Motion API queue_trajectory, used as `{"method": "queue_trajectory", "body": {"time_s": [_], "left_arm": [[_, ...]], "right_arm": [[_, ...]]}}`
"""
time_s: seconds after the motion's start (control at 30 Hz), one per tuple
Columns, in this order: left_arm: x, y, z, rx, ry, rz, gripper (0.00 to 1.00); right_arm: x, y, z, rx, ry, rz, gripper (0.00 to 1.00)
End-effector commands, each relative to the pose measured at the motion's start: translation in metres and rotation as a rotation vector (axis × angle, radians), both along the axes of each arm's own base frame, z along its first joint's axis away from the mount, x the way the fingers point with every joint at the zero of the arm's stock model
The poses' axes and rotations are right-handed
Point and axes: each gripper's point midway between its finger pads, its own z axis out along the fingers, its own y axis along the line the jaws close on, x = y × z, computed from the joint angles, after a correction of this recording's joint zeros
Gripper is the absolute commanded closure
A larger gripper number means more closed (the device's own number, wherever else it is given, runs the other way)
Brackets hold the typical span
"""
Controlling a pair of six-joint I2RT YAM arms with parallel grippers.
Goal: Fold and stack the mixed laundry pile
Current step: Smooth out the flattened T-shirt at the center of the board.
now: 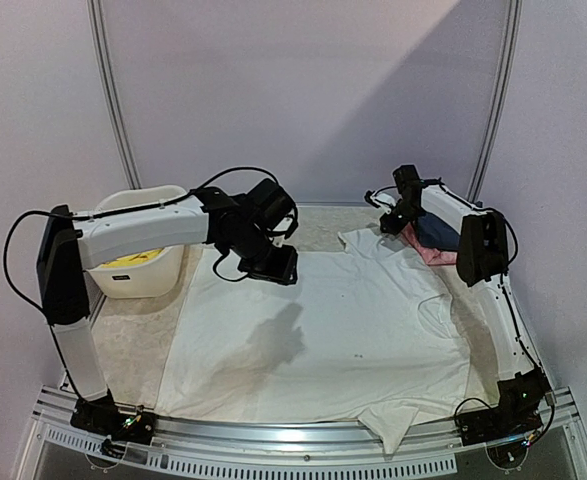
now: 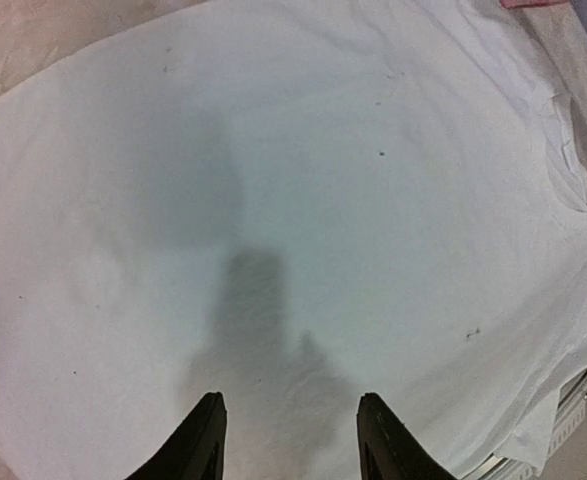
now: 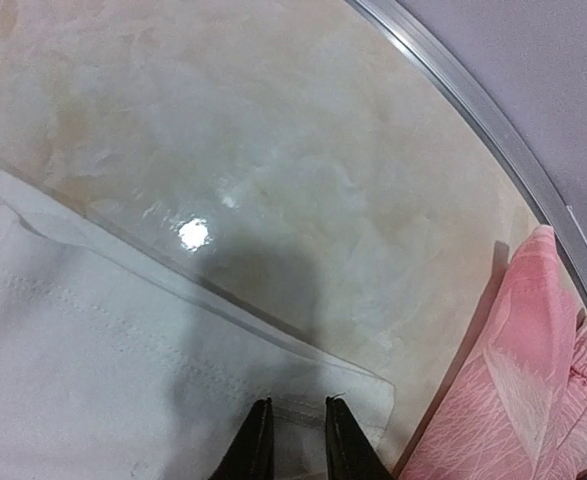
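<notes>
The white T-shirt (image 1: 323,330) lies spread flat across the table (image 3: 273,150), collar to the right. It looks thin, light and limp, with stitched hems, so it is best pinched at a sleeve or a hem corner. The right gripper (image 3: 296,405) sits at the far sleeve (image 3: 123,380) corner with its jaws nearly together; whether it grips the hem cannot be told. The left gripper (image 2: 291,400) hovers above the shirt, half open and empty. The yellow shorts (image 1: 138,258) lie crumpled in a white plastic basket (image 1: 143,200). A pink patterned cloth (image 3: 513,380) lies beside the sleeve on the glossy marbled tabletop.

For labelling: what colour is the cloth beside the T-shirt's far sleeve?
Pink cloth with a faint white pattern; clearest in the right wrist view.
</notes>
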Motion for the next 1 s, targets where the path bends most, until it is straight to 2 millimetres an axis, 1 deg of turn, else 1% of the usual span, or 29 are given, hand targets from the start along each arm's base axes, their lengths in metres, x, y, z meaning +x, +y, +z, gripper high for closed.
{"method": "queue_trajectory", "body": {"time_s": [0.0, 0.2, 0.3, 0.4, 0.43, 0.5, 0.53, 0.57, 0.6, 0.63, 0.7, 0.73, 0.77, 0.8, 0.9, 0.97], "left_arm": [[0.003, 0.018, 0.01, 0.076, -0.05, 0.013, 0.54], [0.025, 0.041, 0.011, 0.157, -0.088, 0.049, 0.54], [0.041, 0.055, 0.009, 0.174, -0.09, 0.088, 0.54], [0.062, 0.071, 0.012, 0.193, -0.1, 0.132, 0.54], [0.069, 0.076, 0.014, 0.204, -0.106, 0.146, 0.54], [0.085, 0.085, 0.014, 0.221, -0.106, 0.179, 0.54], [0.093, 0.088, 0.018, 0.22, -0.106, 0.201, 0.54], [0.099, 0.092, 0.016, 0.228, -0.093, 0.218, 0.54], [0.105, 0.095, 0.014, 0.235, -0.082, 0.236, 0.53], [0.11, 0.098, 0.01, 0.249, -0.071, 0.248, 0.53], [0.119, 0.101, 0.006, 0.264, -0.066, 0.264, 0.52], [0.122, 0.102, 0.003, 0.268, -0.064, 0.271, 0.52], [0.124, 0.102, 0.002, 0.265, -0.063, 0.273, 0.52], [0.125, 0.101, 0.002, 0.258, -0.062, 0.274, 0.52], [0.124, 0.098, 0.004, 0.236, -0.058, 0.273, 0.52], [0.121, 0.097, 0.006, 0.225, -0.055, 0.272, 0.52]], "right_arm": [[-0.013, 0.004, -0.019, 0.033, 0.076, 0.046, 0.85], [0.004, 0.01, 0.009, 0.099, -0.012, 0.03, 1.0], [0.013, 0.014, 0.026, 0.138, -0.059, 0.017, 1.0], [0.02, 0.015, 0.043, 0.166, -0.108, 0.008, 1.0], [0.022, 0.016, 0.056, 0.181, -0.132, 0.007, 1.0], [0.024, 0.015, 0.074, 0.2, -0.177, -0.002, 1.0], [0.025, 0.013, 0.087, 0.199, -0.205, -0.009, 1.0], [0.027, 0.011, 0.093, 0.193, -0.222, -0.019, 0.99], [0.028, 0.008, 0.096, 0.19, -0.229, -0.033, 0.92], [0.03, 0.005, 0.095, 0.186, -0.228, -0.047, 0.84], [0.03, -0.003, 0.084, 0.169, -0.204, -0.091, 0.66], [0.029, -0.005, 0.08, 0.162, -0.189, -0.103, 0.62], [0.026, -0.007, 0.07, 0.151, -0.159, -0.111, 0.61], [0.024, -0.008, 0.065, 0.144, -0.139, -0.113, 0.61], [0.017, -0.013, 0.041, 0.123, -0.064, -0.126, 0.63], [0.014, -0.02, 0.032, 0.121, -0.023, -0.144, 0.63]]}}
